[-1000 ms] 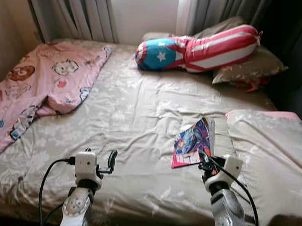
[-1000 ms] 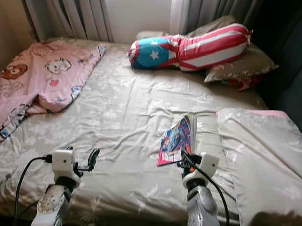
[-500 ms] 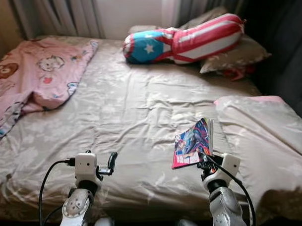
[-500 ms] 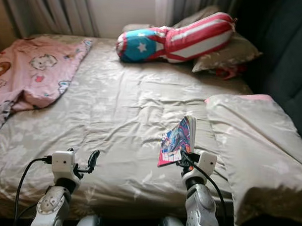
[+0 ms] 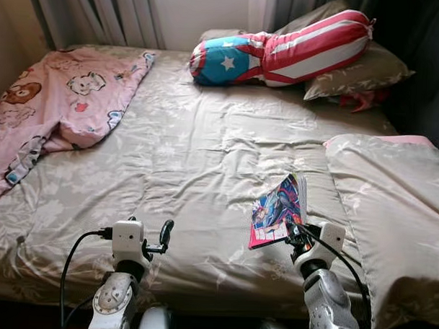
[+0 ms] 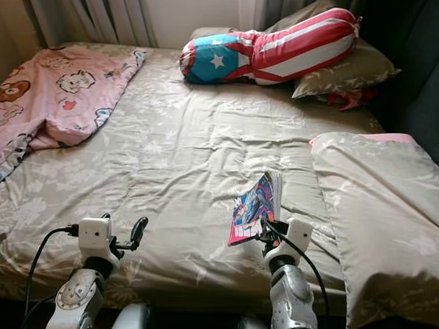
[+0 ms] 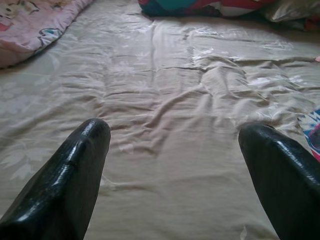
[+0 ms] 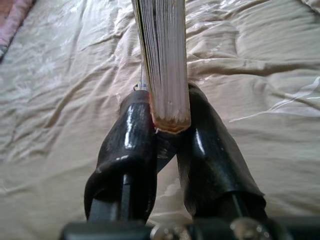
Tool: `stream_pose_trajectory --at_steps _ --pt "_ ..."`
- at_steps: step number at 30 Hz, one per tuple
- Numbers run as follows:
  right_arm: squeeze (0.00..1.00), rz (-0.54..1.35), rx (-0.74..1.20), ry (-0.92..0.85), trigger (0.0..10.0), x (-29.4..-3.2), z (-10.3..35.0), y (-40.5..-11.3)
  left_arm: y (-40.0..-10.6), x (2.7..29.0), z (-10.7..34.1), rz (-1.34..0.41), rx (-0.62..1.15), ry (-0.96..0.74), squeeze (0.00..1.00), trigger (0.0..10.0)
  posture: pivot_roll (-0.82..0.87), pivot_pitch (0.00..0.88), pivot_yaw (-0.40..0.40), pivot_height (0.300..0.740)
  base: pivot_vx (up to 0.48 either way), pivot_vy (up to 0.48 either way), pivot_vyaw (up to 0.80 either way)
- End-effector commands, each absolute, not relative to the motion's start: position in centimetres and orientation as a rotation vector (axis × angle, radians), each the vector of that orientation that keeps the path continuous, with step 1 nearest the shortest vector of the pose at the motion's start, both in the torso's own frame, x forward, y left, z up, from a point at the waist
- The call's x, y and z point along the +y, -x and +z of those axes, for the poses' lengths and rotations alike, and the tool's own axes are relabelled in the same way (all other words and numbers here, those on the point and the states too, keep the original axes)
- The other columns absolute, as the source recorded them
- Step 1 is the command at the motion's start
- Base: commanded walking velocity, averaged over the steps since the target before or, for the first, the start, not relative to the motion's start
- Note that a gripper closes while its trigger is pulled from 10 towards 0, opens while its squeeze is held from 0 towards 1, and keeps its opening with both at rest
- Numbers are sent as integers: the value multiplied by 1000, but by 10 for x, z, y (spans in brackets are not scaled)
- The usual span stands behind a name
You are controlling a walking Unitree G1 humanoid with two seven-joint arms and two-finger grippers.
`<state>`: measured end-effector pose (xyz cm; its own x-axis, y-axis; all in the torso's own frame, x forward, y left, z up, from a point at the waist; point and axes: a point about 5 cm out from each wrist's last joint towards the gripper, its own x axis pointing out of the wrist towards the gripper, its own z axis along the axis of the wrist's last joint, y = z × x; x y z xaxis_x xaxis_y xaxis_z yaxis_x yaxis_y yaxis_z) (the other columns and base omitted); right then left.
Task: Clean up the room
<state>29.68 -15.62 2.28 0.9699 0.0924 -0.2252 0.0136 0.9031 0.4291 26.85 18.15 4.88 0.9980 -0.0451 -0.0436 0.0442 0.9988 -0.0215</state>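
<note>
Pink cartoon-print blanket [image 5: 59, 108] bunched at the far left of the bed [image 5: 198, 156], draped over that edge. Grey curtains [image 5: 102, 12] behind it along the wall. Beige, creased sheet across the middle, bare between blanket and pillows.

Left hand [image 5: 164, 233] held low over the near edge of the bed, left of centre, gripping nothing. Seen side-on from the head, so the gap hard to judge there; from the left wrist, two black fingers [image 7: 70, 185] plainly spread wide with wrinkled sheet between them, and a sliver of the book's bright cover at the frame's edge.

Star-and-stripe bolster [image 5: 281, 55] lying across the head of the bed, right of centre, resting against a beige pillow [image 5: 360, 72]; something red just beneath that pillow, possibly cloth, too small to tell.

Comic book [image 5: 279, 210] lifted clear of the sheet near the front right, tilted upright with its colourful cover facing left. Right hand [image 5: 298, 237] clamped on its lower corner. From the head, cover art and white page edges visible; from the right wrist, page block [image 8: 162, 60] seen edge-on, pinched between two black fingers [image 8: 132, 145] closed tight against it.

Folded beige quilt [image 5: 391, 214] with a pink rim at the far right, just beside the book.
</note>
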Motion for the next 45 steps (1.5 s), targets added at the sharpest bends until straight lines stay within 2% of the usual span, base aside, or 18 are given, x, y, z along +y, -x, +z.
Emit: stream_pose_trajectory --at_steps 1,6,13,19,28,36,37,38,40,45 --pt "0 53 208 -466 10000 -160 33 -307 -266 181 51 -57 40 13 0 10000 -16 139 -27 648 0 0 0" --pt "0 104 192 -646 10000 -156 44 -324 -260 185 51 -59 44 -3 0 10000 16 175 -19 648 0 0 0" --pt "0 209 205 -778 10000 -152 55 -338 -240 193 50 -71 75 -44 0 10000 76 228 3 648 0 0 0" --pt "0 168 255 -757 10000 -161 52 -339 -225 199 48 -74 103 -64 0 10000 101 264 22 648 0 0 0" --pt "0 60 333 -765 10000 -183 31 -324 -203 203 49 -85 153 -69 0 10000 127 321 49 648 0 0 0" --pt "0 16 337 -744 10000 -194 29 -321 -197 203 47 -94 181 -65 0 10000 119 334 55 648 0 0 0" --pt "200 13 338 -745 10000 -195 29 -321 -197 203 47 -94 183 -64 0 10000 117 337 57 648 0 0 0" --pt "561 11 337 -745 10000 -196 29 -321 -197 203 46 -96 186 -63 0 10000 117 337 57 648 0 0 0" --pt "776 -2 332 -738 10000 -199 29 -320 -197 204 45 -99 195 -61 0 10000 116 337 58 648 0 0 0" --pt "780 -50 338 -712 10000 -205 27 -318 -197 207 38 -98 213 -59 0 10000 113 338 58 648 0 0 0"
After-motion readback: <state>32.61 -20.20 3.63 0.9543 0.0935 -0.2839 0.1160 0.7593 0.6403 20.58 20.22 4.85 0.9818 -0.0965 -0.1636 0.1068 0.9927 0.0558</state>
